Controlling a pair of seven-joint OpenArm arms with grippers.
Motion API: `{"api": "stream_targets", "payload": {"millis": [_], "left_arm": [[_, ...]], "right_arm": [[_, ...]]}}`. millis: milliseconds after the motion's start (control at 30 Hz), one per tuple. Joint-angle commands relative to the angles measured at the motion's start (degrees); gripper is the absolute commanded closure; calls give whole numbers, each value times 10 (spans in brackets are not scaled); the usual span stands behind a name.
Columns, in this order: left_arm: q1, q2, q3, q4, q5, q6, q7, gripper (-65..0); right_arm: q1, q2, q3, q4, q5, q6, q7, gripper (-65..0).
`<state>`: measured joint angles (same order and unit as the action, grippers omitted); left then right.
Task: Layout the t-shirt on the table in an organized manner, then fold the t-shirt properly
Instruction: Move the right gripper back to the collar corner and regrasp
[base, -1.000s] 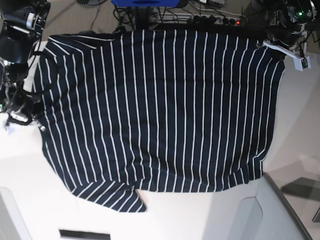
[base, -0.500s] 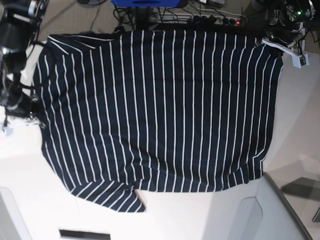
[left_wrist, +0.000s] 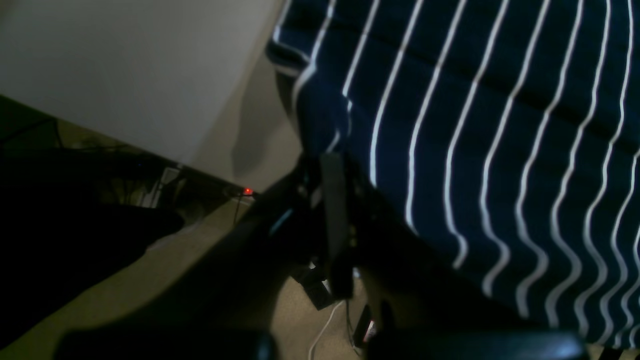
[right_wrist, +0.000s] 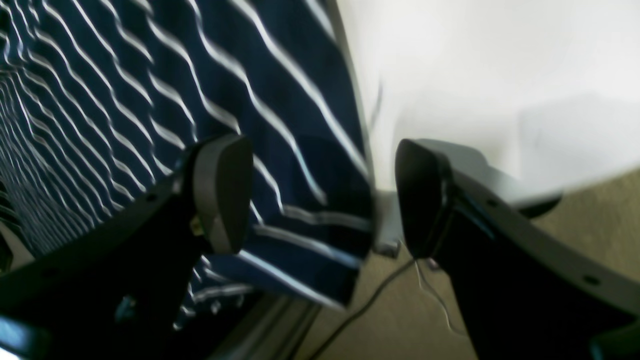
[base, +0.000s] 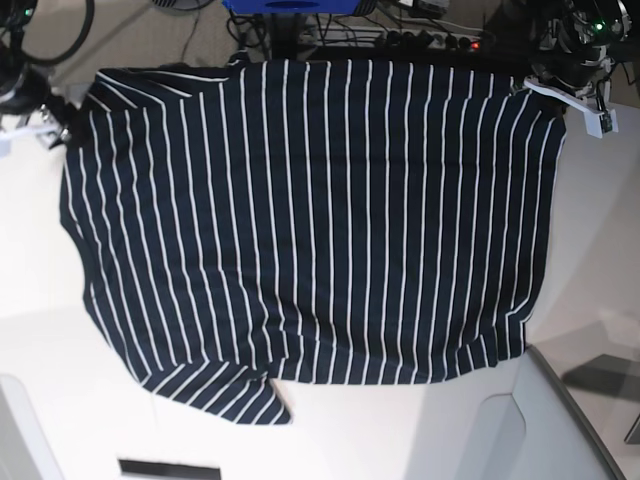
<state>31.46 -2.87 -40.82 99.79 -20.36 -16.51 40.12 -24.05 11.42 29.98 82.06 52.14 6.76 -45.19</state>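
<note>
My table is white and smooth, with a thin seam near its front corner; the t-shirt lies spread across it, stripes running front to back, one sleeve at the near edge.

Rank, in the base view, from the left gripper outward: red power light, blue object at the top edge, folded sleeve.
From the left gripper:
1. Red power light, just beside it on the floor.
2. Blue object, top centre.
3. Folded sleeve of the t-shirt, opposite near corner.

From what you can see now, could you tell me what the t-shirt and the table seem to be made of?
The t-shirt: soft, probably knit fabric; its white stripes ripple where it drapes. The table: smooth, matte white, hard-looking surface, possibly laminate; no glare or grain shows.
</note>
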Motion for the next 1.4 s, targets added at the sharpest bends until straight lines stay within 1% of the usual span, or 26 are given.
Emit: {"api": "stream_targets", "payload": {"millis": [0, 200, 333, 400, 500, 633, 767, 900, 1100, 1367], "left_arm": [[4, -7, -4, 12, -3, 1, -10, 0], [4, -8, -4, 12, -3, 1, -10, 0], [4, -9, -4, 12, -3, 1, -10, 0], [4, -9, -4, 12, -3, 1, -10, 0], [4, -9, -4, 12, -3, 1, -10, 0], [4, -9, -4, 12, -3, 1, -10, 0], [4, -16, -4, 12, -3, 1, -10, 0], [5, -17, -4, 12, -3, 1, -10, 0], [5, -17, -4, 12, -3, 1, -10, 0], [6, -17, -4, 12, -3, 1, -10, 0]], "right_arm": [[-7, 8, 3, 10, 7, 6, 4, -426], [-21, 8, 2, 9, 8, 6, 0, -426], [-39, -10, 1, 25, 8, 6, -1, -426], [-61, -15, 1, 55, 10, 6, -19, -426], [-80, -36, 3, 102, 10, 6, -41, -426], [-84, -40, 2, 109, 10, 6, -60, -426], [-84, -50, 1, 107, 10, 6, -59, -426], [-83, -52, 0, 107, 10, 6, -61, -426], [-83, -53, -35, 107, 10, 6, -58, -425], [-84, -53, -29, 106, 8, 6, -58, -425]]}}
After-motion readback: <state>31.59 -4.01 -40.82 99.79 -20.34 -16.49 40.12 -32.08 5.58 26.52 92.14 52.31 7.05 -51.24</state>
